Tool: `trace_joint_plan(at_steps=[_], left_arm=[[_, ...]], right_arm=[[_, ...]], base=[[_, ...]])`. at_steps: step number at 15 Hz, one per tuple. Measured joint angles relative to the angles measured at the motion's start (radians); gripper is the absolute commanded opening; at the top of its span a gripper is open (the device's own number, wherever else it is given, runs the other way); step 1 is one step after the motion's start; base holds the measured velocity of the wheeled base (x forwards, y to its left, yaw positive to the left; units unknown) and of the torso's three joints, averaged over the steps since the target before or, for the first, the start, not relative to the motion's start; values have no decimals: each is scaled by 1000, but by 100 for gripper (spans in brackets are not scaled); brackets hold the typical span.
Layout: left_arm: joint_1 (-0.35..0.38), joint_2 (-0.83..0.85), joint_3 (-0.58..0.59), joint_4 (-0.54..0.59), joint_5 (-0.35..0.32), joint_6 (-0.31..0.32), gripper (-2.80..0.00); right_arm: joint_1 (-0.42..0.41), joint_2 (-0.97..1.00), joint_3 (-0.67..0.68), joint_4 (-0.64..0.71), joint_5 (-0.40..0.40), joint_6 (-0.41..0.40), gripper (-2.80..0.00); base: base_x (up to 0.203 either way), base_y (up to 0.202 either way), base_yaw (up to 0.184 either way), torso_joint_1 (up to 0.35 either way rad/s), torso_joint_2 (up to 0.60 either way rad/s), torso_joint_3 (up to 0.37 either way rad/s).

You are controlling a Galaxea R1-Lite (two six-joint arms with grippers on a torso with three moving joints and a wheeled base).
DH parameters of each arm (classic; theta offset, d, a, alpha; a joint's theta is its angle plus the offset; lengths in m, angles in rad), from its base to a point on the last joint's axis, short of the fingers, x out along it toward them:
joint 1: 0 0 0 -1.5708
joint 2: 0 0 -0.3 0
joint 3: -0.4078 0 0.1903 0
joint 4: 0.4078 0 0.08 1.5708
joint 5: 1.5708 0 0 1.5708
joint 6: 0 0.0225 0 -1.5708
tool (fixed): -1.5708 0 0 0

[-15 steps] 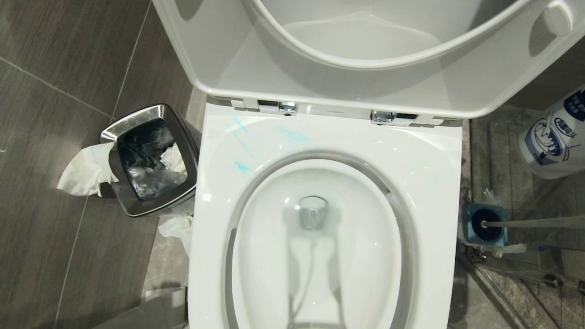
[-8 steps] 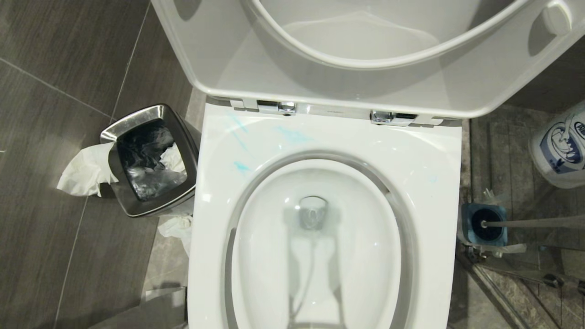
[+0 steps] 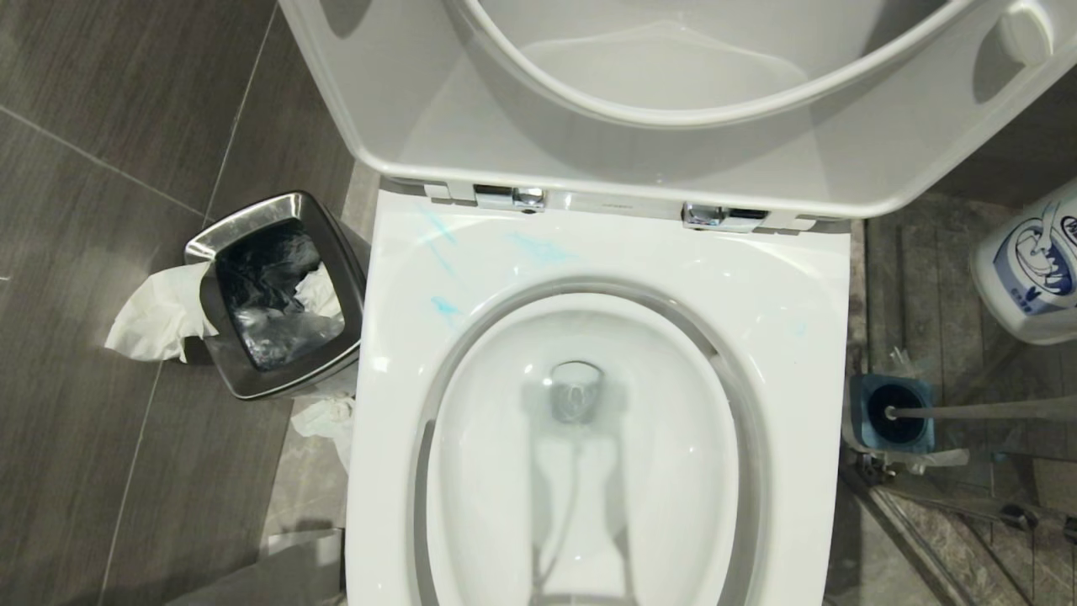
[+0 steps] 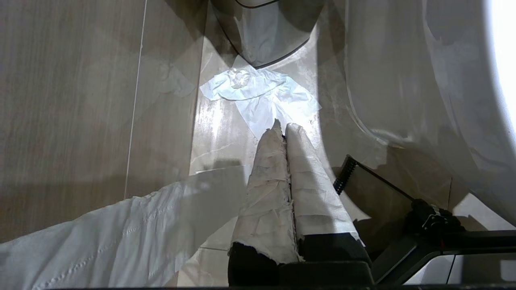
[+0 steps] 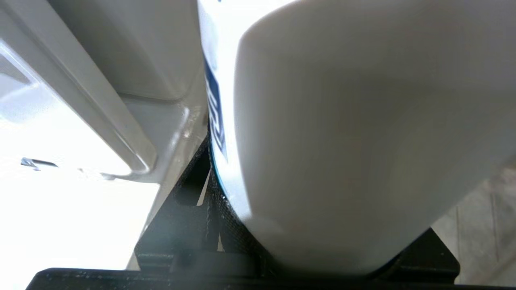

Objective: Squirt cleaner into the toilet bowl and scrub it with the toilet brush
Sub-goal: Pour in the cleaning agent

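The white toilet bowl [image 3: 757, 303] fills the head view, seat and lid raised. Turquoise cleaner smears [image 3: 446, 307] mark its back left rim. A white cleaner bottle [image 3: 1028, 269] with a blue label hangs at the right edge, beside the bowl. In the right wrist view this bottle [image 5: 342, 141] fills the space between the jaws of my right gripper [image 5: 322, 249], which is shut on it. The toilet brush handle [image 3: 984, 411] leans out of its blue holder [image 3: 867, 396] on the floor below the bottle. My left gripper [image 4: 282, 127], paper-wrapped and shut, is parked over the floor by the toilet base.
A square steel waste bin [image 3: 278, 295] stands left of the bowl, with crumpled tissue [image 3: 151, 316] beside it and more tissue [image 4: 262, 92] on the floor near the toilet base. A metal track [image 3: 951, 505] runs along the floor at lower right.
The cleaner bottle has shifted toward the right edge and slightly lower, its label turning. Bowl, brush and bin stay put.
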Motion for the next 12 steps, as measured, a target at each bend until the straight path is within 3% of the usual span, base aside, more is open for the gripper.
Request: trace_joint_plan(at_steps=[6, 12], left_arm=[[0, 0, 0, 0, -1, 3, -280], [0, 0, 0, 0, -3, 9, -280]], right_arm=[[0, -45, -56, 137, 4, -27, -280], [0, -83, -58, 155, 6, -39, -280]], base=[[0, 0, 0, 0, 0, 0], [0, 0, 0, 0, 0, 0]])
